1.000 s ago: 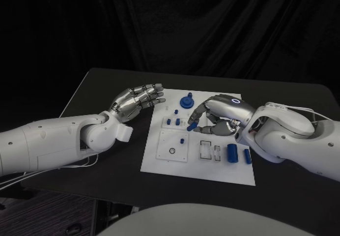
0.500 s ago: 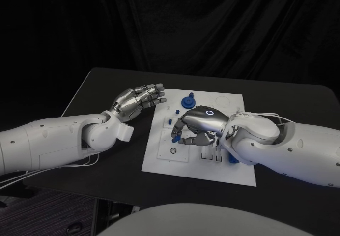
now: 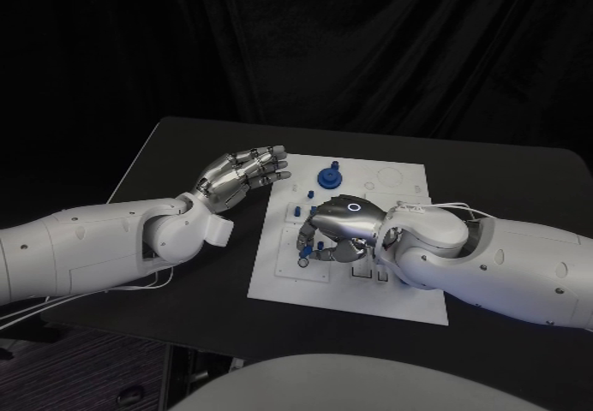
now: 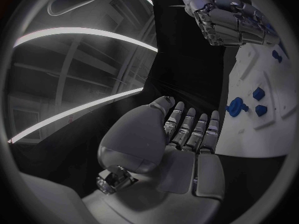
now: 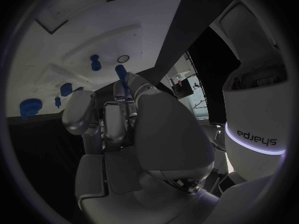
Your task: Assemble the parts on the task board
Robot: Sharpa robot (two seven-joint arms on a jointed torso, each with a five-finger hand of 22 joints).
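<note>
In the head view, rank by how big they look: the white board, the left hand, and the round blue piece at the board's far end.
1. white board
2. left hand
3. round blue piece, clearly smallest

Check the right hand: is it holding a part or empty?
Holding: in the right wrist view the right hand pinches a blue peg between its fingers.

dim scene — black backdrop | wrist views fisheye-bent — dark-rimmed

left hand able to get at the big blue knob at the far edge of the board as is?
Probably yes. The left hand hovers open beside the board, the blue knob stands uncovered nearby, and the right hand works nearer the robot.
</note>
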